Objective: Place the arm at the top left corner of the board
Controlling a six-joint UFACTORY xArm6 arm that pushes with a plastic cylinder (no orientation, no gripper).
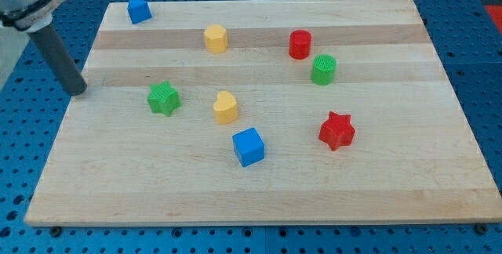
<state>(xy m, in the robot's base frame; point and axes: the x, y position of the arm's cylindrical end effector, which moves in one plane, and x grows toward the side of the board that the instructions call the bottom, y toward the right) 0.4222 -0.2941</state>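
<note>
My tip (78, 91) rests at the board's (361, 183) left edge, roughly level with the green star (164, 98), which sits well apart toward the view's right. I have no jaws to open or shut; I end in a plain rod and it holds nothing. My target, the board's top left corner, lies up the view from my tip, and the small blue block (139, 9) sits just beside that corner. I judge these blocks light and hard, likely to skid at the slightest nudge on smooth wood, so I'd rather touch none of them. There is nothing to grip; only my tip's position matters. The strip along the left edge between my tip and the corner looks open, with the 2 yellow blocks (216, 38) (225, 107) well off to the right. I should stop short of the blue block and stay on the board
</note>
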